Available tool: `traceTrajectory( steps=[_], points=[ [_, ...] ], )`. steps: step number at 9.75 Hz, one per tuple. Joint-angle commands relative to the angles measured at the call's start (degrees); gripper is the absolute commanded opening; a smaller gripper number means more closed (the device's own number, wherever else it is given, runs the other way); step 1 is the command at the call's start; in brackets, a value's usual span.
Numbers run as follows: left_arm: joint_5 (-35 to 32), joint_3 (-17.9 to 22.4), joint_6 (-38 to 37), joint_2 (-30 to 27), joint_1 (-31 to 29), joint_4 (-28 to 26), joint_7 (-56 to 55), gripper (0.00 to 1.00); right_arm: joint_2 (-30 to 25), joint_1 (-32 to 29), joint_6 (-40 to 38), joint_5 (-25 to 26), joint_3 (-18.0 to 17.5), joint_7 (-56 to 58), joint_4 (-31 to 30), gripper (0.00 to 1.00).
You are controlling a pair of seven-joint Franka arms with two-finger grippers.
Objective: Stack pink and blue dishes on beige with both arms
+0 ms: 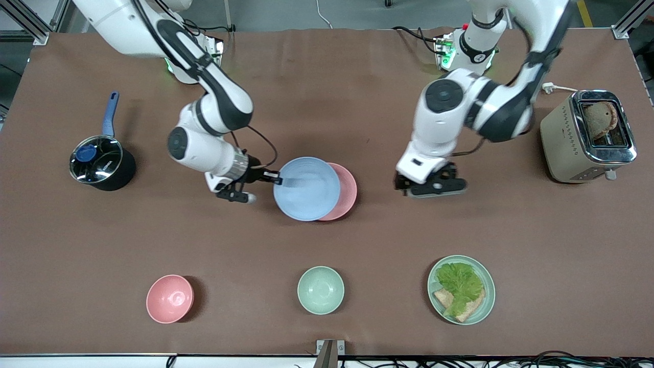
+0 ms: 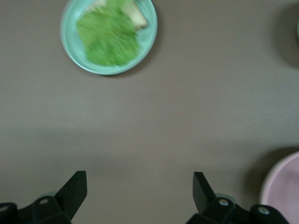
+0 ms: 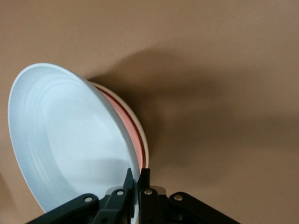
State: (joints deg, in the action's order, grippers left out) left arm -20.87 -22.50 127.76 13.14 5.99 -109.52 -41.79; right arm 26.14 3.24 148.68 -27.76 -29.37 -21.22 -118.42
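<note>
My right gripper (image 1: pixel 277 177) is shut on the rim of the light blue plate (image 1: pixel 306 189), at the edge toward the right arm's end of the table. That plate hangs tilted over the pink plate (image 1: pixel 346 191) and covers most of it. In the right wrist view my right gripper (image 3: pixel 138 175) pinches the blue plate (image 3: pixel 65 140); under it show the pink plate (image 3: pixel 133 133) and a thin cream rim of the beige plate (image 3: pixel 146 149). The beige plate is hidden in the front view. My left gripper (image 1: pixel 433 186) (image 2: pixel 139 186) stands open over bare table beside the stack, holding nothing. An edge of the pink plate (image 2: pixel 287 186) shows beside it.
Near the front camera stand a pink bowl (image 1: pixel 169 299), a mint-green bowl (image 1: pixel 320 290) and a mint-green plate with lettuce and bread (image 1: pixel 461 290) (image 2: pixel 110 35). A black pot with a blue handle (image 1: pixel 102 163) is at the right arm's end, a toaster (image 1: pixel 587 135) at the left arm's end.
</note>
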Motion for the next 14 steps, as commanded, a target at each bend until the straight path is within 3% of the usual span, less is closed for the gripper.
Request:
traceTrajectory(
  steps=[1,3,5,6,7,9,11,13,14],
  points=[
    [8.4,5.1,-1.3,-5.9,-0.1,-1.6,11.5,1.00,1.6,2.7,4.3,-0.7,-0.3,-2.7,0.4,0.04],
    [15.7,9.5,-8.4,-11.4,-0.2,1.2,21.4,1.00,4.1,4.2,7.4,-0.6,-0.4,-3.5,0.5,0.05],
    [16.9,12.9,-24.3,-13.9,-0.2,9.6,27.3,1.00,4.6,3.6,7.3,0.1,-0.3,-2.9,0.4,0.13],
    [17.1,14.2,-30.0,-15.7,-0.3,12.2,29.5,1.00,4.6,3.3,7.2,0.2,-0.1,-2.9,0.4,0.43],
    [18.3,14.6,-31.7,-18.9,-1.9,11.8,29.7,1.00,4.3,3.2,7.4,0.2,0.1,-3.1,0.4,0.99],
    [19.9,14.8,-33.4,-23.0,-3.8,10.8,30.0,1.00,-2.8,1.4,6.7,0.3,0.4,-3.2,-0.6,1.00],
    [21.0,17.8,-35.6,-21.8,-3.1,15.4,32.9,1.00,-10.7,-3.0,6.5,1.6,0.7,-2.9,-4.8,1.00],
    [22.5,20.3,-41.6,-16.6,-3.4,24.1,35.3,1.00,-16.1,-7.2,-0.8,9.5,2.2,-2.6,-4.0,1.00],
    [22.0,20.3,-41.9,-16.0,-3.4,25.5,35.5,1.00,-17.5,-7.2,-4.9,15.0,5.3,-2.4,-1.8,1.00]
  ],
)
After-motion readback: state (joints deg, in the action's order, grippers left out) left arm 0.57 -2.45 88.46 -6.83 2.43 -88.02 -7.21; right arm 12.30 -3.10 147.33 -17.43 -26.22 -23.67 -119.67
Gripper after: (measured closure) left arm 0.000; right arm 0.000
